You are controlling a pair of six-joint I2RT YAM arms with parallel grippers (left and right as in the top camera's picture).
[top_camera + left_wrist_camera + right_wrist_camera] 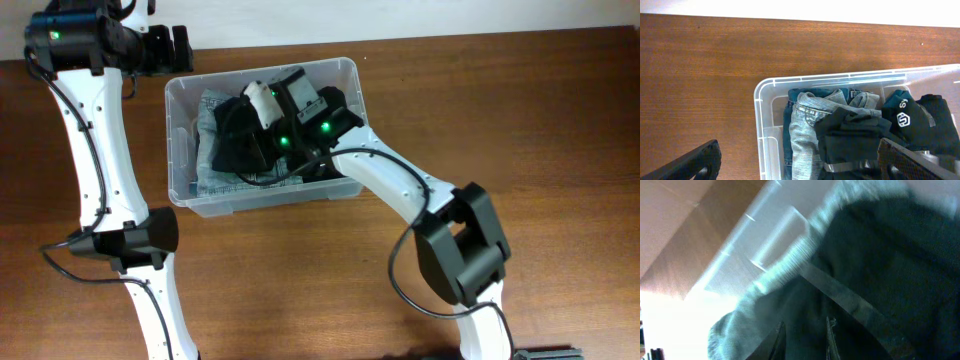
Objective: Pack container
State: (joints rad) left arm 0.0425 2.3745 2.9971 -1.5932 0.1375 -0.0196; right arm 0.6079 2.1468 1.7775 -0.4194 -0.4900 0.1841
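The container (345, 68) is a clear plastic bin at the table's middle-left, holding folded clothes. Light and dark blue jeans (805, 120) lie at its left end, with a black garment (855, 135) on top and a black piece with a white logo (902, 117) beside it. My right gripper (240, 135) reaches down inside the bin; in the right wrist view its fingers (804, 340) sit close together with the black garment (880, 260) between them. My left gripper (180, 48) is open and empty, off the bin's far left corner. The bin's bottom label is hidden.
The brown wooden table (540, 120) surrounds the bin. The bin's rim (760, 100) and wall (755, 240) lie close to both grippers. The right arm's forearm crosses the bin's near right corner.
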